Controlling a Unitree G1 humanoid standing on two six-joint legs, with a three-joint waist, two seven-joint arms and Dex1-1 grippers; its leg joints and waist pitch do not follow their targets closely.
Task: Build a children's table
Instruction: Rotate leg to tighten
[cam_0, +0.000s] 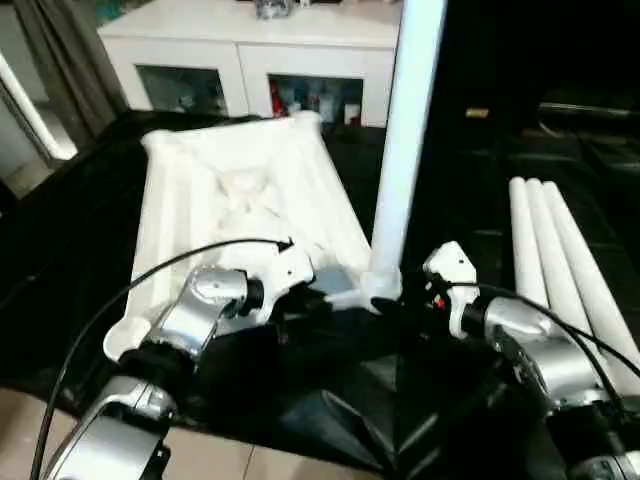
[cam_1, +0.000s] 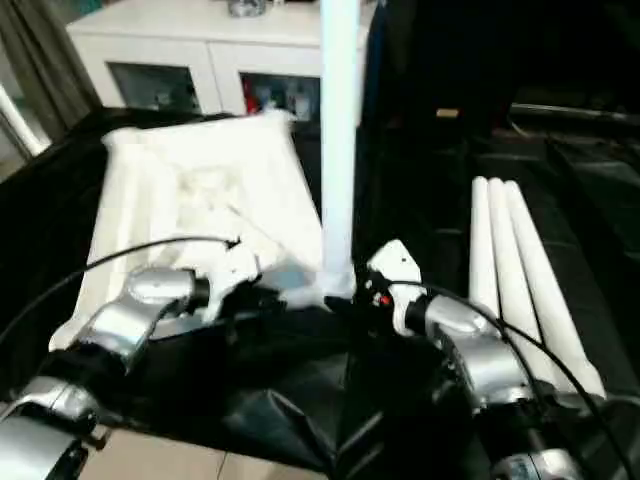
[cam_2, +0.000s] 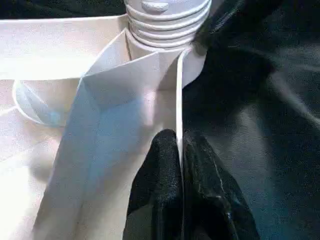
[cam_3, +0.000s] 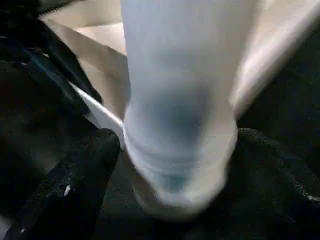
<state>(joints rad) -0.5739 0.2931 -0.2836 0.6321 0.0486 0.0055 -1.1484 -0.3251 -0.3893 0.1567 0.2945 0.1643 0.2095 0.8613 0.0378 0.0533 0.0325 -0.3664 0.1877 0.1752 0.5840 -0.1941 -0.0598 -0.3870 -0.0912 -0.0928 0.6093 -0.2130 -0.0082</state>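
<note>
My left gripper (cam_2: 180, 150) pinches a thin rib of the upturned table top (cam_0: 240, 200) beside the corner socket. The upright leg (cam_0: 405, 150) stands there between my right fingers (cam_3: 75, 190), spread; I should re-grip squarely and twist.

White ribbed table top (cam_0: 240, 200), white legs (cam_0: 560, 250), seemingly black cloth (cam_0: 70, 260).

- The two head views look forward and down from above and behind both arms, set slightly apart, sharing the upturned tabletop (cam_0: 240, 200), the standing leg (cam_0: 405, 140) and both pincers.
- The left wrist view looks along the left pincer (cam_2: 180, 165), very near the thin rim its fingertips pinch, the leg's threaded end beyond.
- The right wrist view looks along the right pincer (cam_3: 170, 165), very close to the same leg between its fingers.
</note>
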